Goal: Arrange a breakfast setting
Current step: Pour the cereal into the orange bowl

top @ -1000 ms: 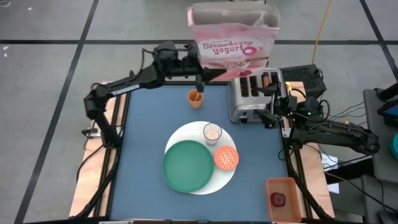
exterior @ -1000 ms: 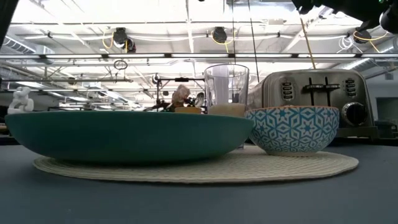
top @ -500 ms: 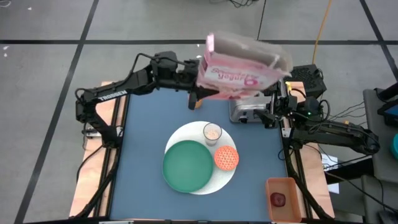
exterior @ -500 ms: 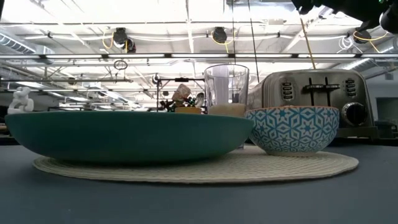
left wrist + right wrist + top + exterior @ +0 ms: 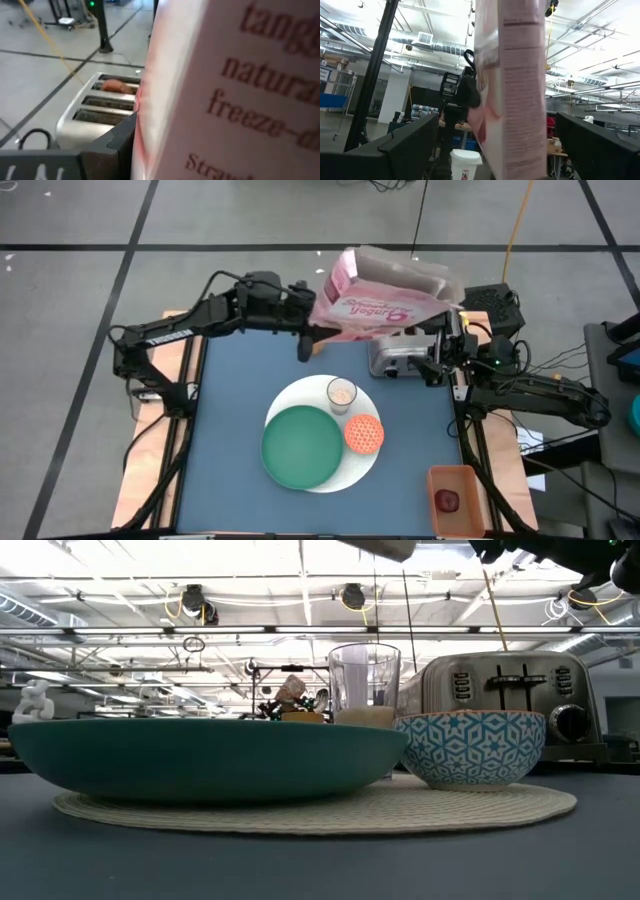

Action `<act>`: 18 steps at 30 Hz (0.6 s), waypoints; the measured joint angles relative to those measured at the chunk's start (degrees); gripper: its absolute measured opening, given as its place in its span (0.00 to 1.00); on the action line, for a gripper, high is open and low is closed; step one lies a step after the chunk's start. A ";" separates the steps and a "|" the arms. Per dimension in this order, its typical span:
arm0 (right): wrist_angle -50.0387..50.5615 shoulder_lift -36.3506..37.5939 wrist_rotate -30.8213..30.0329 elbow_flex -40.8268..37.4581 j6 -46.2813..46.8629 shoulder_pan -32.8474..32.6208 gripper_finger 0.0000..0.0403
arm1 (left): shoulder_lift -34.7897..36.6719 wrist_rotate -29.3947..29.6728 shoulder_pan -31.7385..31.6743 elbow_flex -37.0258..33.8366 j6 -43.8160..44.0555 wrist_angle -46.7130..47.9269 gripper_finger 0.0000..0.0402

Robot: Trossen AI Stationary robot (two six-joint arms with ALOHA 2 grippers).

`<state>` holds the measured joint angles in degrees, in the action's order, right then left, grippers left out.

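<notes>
1. The left gripper point(image 5: 318, 328) pinches the pink cereal box point(image 5: 385, 295), held aloft and roughly upright above the toaster point(image 5: 398, 356) at the table's far edge.
2. The box's long axis runs roughly up and down, open end up.
3. The orange-pink patterned bowl point(image 5: 364, 434) sits on the large white round disc point(image 5: 300, 395), nearer the viewer than the box, touching the green plate point(image 5: 301, 446), just beside the milky glass point(image 5: 342, 393).
4. The right gripper point(image 5: 437, 360) waits beside the toaster, fingers spread wide, holding nothing.
</notes>
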<state>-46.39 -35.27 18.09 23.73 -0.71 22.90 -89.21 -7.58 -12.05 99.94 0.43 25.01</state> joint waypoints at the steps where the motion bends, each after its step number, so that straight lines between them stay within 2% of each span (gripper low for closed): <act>1: -0.01 0.00 0.02 0.00 0.00 0.00 0.98 | 0.53 1.14 0.39 0.00 -0.01 -0.18 0.50; 9: -0.04 0.00 0.00 0.00 0.01 0.00 0.98 | 5.90 11.86 4.76 0.00 -0.36 7.38 0.50; 18: -0.02 0.00 0.00 0.00 0.02 0.00 0.98 | 6.88 22.23 10.43 0.00 0.19 14.82 0.50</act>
<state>-46.42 -35.27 18.09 23.73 -0.69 22.90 -82.33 14.65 -1.62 99.94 0.61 39.83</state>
